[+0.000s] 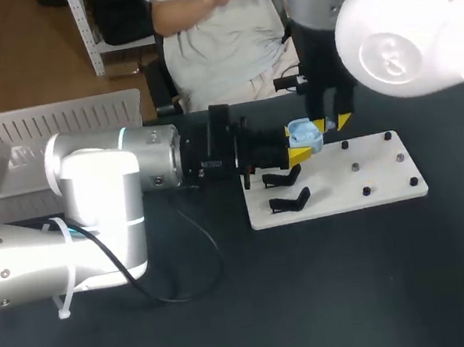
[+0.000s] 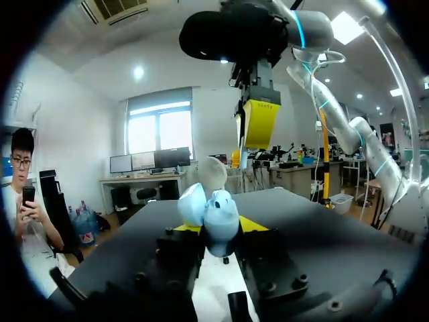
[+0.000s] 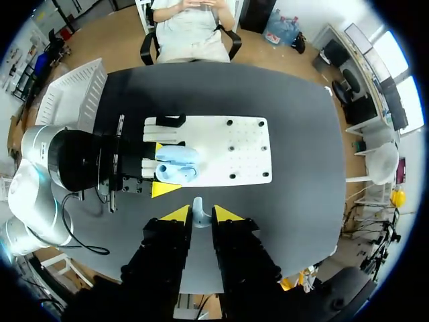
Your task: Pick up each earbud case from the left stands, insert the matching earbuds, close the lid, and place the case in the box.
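My left gripper [image 2: 216, 229] is clamped on the open light-blue earbud case [image 2: 213, 206], just right of centre in the head view, over the left end of the white board [image 1: 374, 185]. My right gripper [image 3: 199, 215] hangs above the case, pinching a light-blue earbud [image 3: 198, 205]. The white box [image 1: 0, 143] sits at upper left.

No readable text, faint print on yellow fingertip [image 2: 260, 124] — illegible
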Robot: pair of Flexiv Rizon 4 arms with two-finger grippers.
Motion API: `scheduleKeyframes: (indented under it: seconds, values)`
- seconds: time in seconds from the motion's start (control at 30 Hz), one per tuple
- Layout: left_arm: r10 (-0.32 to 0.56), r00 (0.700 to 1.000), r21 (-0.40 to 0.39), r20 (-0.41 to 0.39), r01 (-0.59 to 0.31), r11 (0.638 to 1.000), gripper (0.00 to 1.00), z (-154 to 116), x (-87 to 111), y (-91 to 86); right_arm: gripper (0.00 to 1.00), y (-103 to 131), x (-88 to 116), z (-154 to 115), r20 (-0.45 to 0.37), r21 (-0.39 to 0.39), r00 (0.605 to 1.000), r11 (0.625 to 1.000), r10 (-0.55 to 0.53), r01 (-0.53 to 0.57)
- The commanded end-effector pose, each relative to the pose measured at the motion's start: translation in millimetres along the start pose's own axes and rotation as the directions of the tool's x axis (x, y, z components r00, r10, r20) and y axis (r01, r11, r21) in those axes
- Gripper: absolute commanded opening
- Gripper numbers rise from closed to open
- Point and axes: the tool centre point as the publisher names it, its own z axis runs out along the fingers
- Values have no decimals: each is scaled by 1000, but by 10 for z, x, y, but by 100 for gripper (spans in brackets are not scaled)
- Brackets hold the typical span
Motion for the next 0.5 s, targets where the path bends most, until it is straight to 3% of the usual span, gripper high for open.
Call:
scheduleKeyframes:
  seconds: [0.03, 0.27, 0.5]
  values:
    - [1, 1000, -5, -1, -1, 1000, 0, 5, -2, -12, 0, -8, 14, -3, 3, 0, 1000, 1000, 1, -1]
    - [1, 1000, -5, -1, -1, 1000, 0, 5, -2, -12, 0, 101, -19, 29, -4, 28, 998, 998, -59, 59]
    - [1, 1000, -5, -1, -1, 1000, 0, 5, -2, -12, 0, 135, -56, 29, -60, -13, 986, 988, -157, 157]
